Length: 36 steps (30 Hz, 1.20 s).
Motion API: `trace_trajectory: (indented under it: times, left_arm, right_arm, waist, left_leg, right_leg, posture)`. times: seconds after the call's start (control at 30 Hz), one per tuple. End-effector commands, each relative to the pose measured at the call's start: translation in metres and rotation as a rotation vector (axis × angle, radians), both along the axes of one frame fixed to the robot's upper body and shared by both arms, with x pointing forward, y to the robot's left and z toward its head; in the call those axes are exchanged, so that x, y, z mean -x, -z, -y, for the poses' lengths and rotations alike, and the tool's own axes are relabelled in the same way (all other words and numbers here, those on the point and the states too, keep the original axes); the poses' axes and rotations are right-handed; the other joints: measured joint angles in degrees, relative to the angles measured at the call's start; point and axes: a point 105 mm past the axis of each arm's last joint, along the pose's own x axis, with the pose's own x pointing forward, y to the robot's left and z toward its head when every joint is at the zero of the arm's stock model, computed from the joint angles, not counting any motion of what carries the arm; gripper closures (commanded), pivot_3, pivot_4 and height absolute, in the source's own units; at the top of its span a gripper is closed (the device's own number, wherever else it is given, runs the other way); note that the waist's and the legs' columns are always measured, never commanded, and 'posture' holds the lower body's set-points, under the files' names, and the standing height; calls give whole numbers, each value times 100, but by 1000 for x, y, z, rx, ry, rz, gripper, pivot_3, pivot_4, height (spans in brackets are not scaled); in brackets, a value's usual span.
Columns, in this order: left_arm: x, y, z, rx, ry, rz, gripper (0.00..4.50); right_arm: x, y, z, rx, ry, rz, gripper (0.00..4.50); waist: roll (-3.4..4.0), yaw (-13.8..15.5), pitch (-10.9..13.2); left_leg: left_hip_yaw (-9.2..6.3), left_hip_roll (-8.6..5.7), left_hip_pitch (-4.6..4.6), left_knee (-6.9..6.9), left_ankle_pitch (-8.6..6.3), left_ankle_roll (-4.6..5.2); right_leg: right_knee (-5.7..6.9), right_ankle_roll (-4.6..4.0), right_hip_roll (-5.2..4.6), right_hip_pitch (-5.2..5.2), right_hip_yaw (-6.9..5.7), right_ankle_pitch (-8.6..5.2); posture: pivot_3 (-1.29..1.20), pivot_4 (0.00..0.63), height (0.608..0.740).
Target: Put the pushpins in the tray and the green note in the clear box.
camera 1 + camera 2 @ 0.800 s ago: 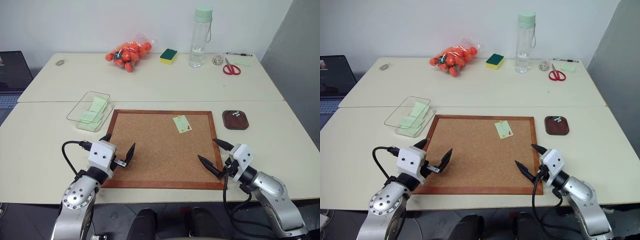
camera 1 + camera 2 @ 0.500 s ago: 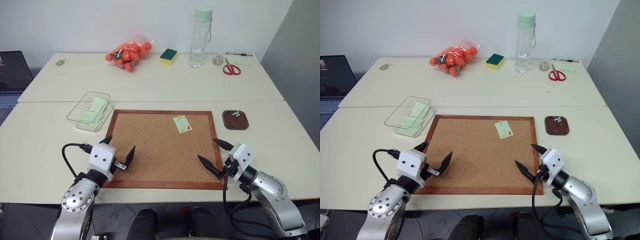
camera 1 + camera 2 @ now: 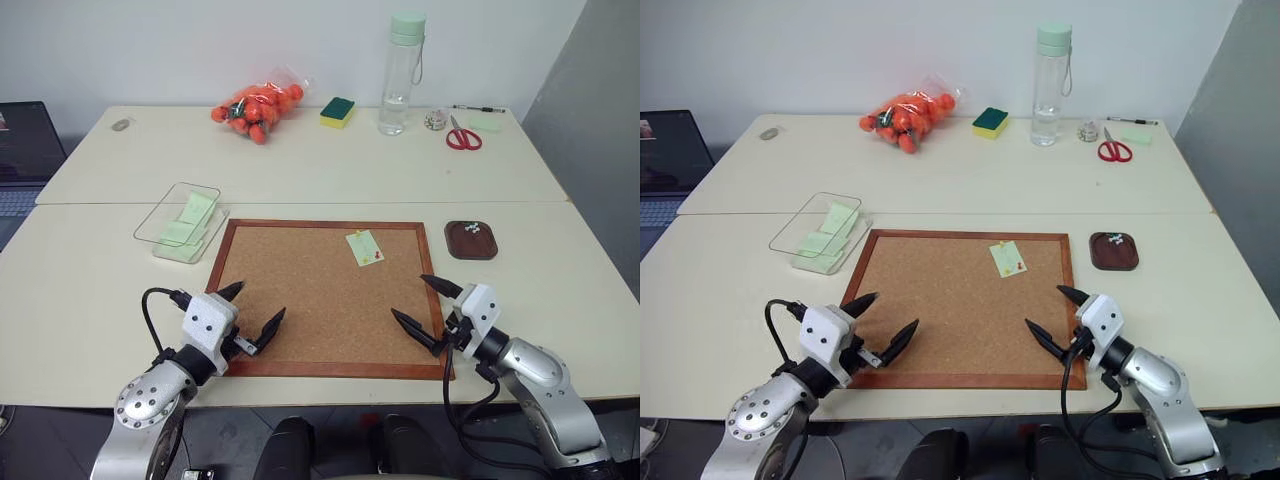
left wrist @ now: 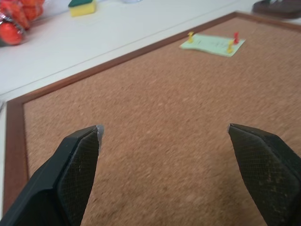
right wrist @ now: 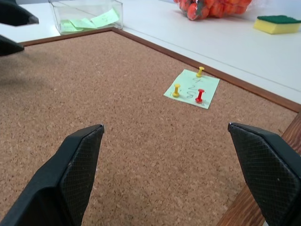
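Note:
The green note (image 3: pixel 364 247) lies on the cork board (image 3: pixel 300 300) near its far right corner. Pushpins hold it down, two yellow (image 5: pixel 176 90) and one red (image 5: pixel 200 95). To the right of the board sits the dark brown tray (image 3: pixel 470 242) with a few small pins in it. The clear box (image 3: pixel 180 222), off the board's far left corner, holds several pale green notes. My left gripper (image 3: pixel 260 300) is open over the board's near left corner. Over the near right corner my right gripper (image 3: pixel 408 296) is open too. Both are empty and well short of the note.
On the far table stand a bag of oranges (image 3: pixel 256 107), a green-and-yellow sponge (image 3: pixel 337 111), a tall clear bottle (image 3: pixel 401 75) and red scissors (image 3: pixel 462 136). A laptop (image 3: pixel 25 150) sits at the far left edge.
My left gripper has drawn back toward the table's near edge and shifted a little to the right. The right gripper has hardly moved.

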Motion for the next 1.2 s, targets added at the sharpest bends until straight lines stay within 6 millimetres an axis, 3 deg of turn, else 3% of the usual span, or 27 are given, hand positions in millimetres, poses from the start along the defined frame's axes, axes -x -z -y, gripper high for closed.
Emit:
trace_trajectory:
  times: [0.03,0.17,0.27,0.4,1.03,1.2]
  left_arm:
    - [-3,-18,3,-3,50,48,35]
    - [-6,-22,8,12,113,24,35]
    - [-12,-25,12,-21,174,23,419]
    - [-23,-26,10,-39,187,26,1324]
    - [-42,-15,12,-86,210,-13,4468]
    - [-46,-3,9,-116,194,-52,4468]
  right_arm:
    - [1,-9,-5,-12,-16,48,0]
    - [0,-10,-7,-14,-13,51,0]
    - [-1,-13,-7,-16,-12,59,0]
    - [-1,-17,-10,-19,-16,70,0]
    - [-8,-32,-9,-15,-4,98,0]
    - [-14,-40,-11,-18,-5,108,0]
  waist:
    - [0,1,0]
    - [0,0,0]
    - [0,0,0]
    - [0,-1,0]
    - [0,-6,0]
    - [0,-4,0]
  left_leg:
    - [-1,0,0,0,0,0]
    - [-1,0,0,0,0,0]
    - [0,0,1,-1,0,0]
    - [-1,-1,0,0,0,0]
    - [0,0,0,-1,0,0]
    - [-1,-1,-3,-1,0,0]
  right_leg:
    - [0,0,0,0,0,0]
    - [0,0,0,0,-1,0]
    - [-1,0,1,0,0,0]
    - [0,0,2,1,-2,0]
    - [0,0,1,-1,1,0]
    - [0,0,1,-4,0,0]
  posture:
    - [0,150,740]
    - [0,150,740]
    - [0,150,740]
    - [0,150,740]
    - [0,150,740]
    - [0,150,740]
